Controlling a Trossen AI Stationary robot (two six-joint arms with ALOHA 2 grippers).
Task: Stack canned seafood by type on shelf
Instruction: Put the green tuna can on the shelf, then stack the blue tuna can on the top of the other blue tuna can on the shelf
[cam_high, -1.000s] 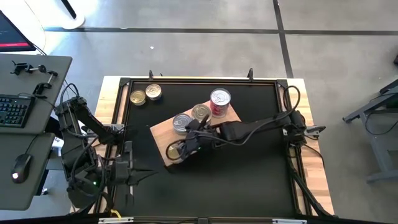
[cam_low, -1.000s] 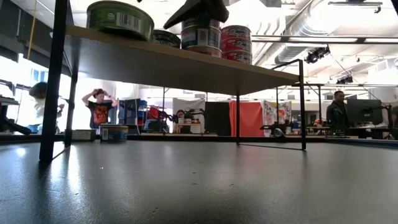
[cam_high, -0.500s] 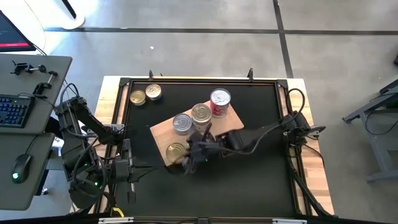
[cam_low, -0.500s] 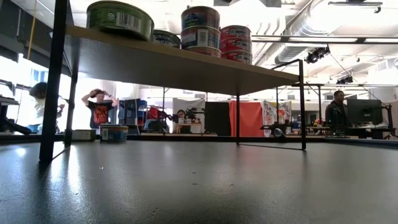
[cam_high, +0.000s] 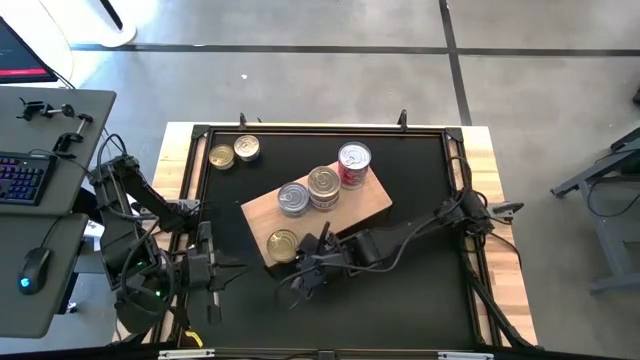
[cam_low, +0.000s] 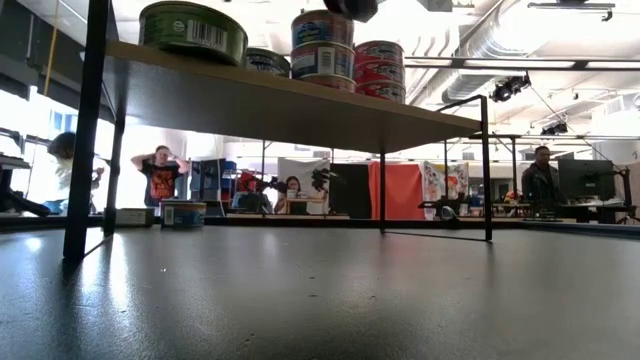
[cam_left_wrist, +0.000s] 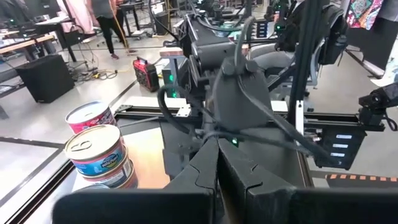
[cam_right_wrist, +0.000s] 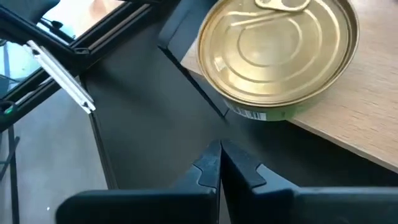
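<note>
The light-brown shelf (cam_high: 345, 212) stands slantwise on the black table. On it are a flat gold tin (cam_high: 283, 243) at its near left corner, a single silver-topped tin, a stack of tins (cam_high: 293, 198) (cam_high: 323, 183) and a red-labelled stack (cam_high: 354, 163). Two more tins (cam_high: 222, 156) (cam_high: 247, 148) sit on the table at the far left. My right gripper (cam_high: 300, 278) is shut and holds nothing, just off the shelf's near edge; its wrist view shows the gold tin (cam_right_wrist: 280, 50) beyond the shut fingers (cam_right_wrist: 221, 160). My left gripper (cam_high: 232, 268) waits shut at the near left.
The table's raised black frame (cam_high: 200, 150) runs round its edge. Open black tabletop (cam_high: 400, 300) lies near and right of the shelf. In the low view the shelf's thin black legs (cam_low: 85, 130) hold it up off the table. People show in the room beyond.
My right gripper has drawn back from over the middle stack of tins toward the table's near edge, sinking a little, and its fingers have shut on nothing. The gold tin stays where it was on the shelf's near left corner.
</note>
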